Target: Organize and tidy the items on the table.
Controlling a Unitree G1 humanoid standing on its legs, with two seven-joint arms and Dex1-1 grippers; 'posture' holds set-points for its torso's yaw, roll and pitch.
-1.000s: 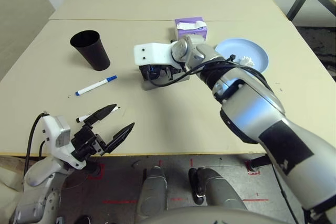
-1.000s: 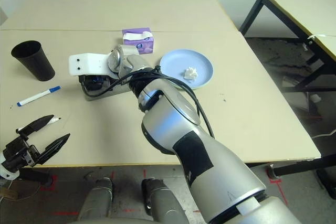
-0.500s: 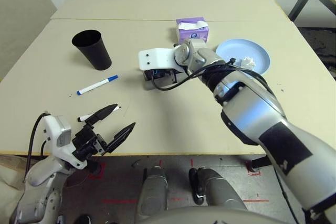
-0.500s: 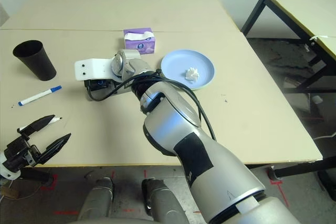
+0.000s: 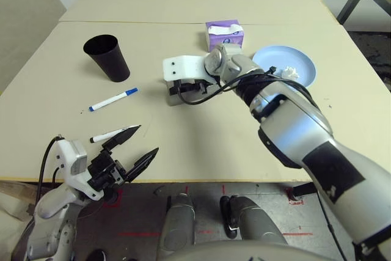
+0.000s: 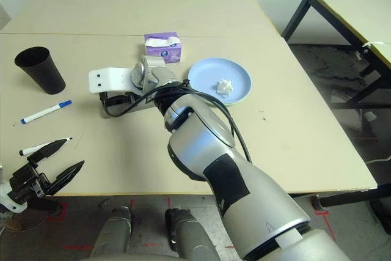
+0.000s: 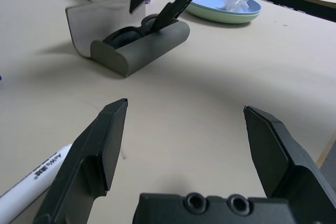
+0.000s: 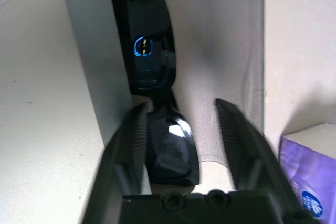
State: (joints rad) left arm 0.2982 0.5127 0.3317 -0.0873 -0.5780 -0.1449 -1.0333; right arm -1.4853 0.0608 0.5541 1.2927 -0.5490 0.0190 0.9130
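Note:
The grey glasses case (image 7: pixel 142 51) lies open in the middle of the table (image 5: pixel 201 132), with the black sunglasses (image 8: pixel 149 51) lying inside it. My right gripper (image 8: pixel 181 108) hovers just over the case, open, its fingers either side of the sunglasses. My left gripper (image 5: pixel 148 138) hangs open at the table's front edge, beside the black-capped marker (image 5: pixel 101 137). The blue-capped marker (image 5: pixel 113 99) lies farther in, below the upright black cup (image 5: pixel 107 58). A crumpled tissue (image 5: pixel 287 72) rests on the blue plate (image 5: pixel 305 65), which shows a green rim (image 7: pixel 226 18) beneath. The purple tissue box (image 5: pixel 224 33) stands behind the case.
A seam crosses the table behind the tissue box. A separate table with dark metal legs (image 6: pixel 342 4) stands off to the right. My right forearm (image 5: pixel 293 126) stretches across the table's right half.
My right gripper has opened over the case, and the sunglasses now lie free in it. My left gripper has come down a little, uncovering more of the black-capped marker.

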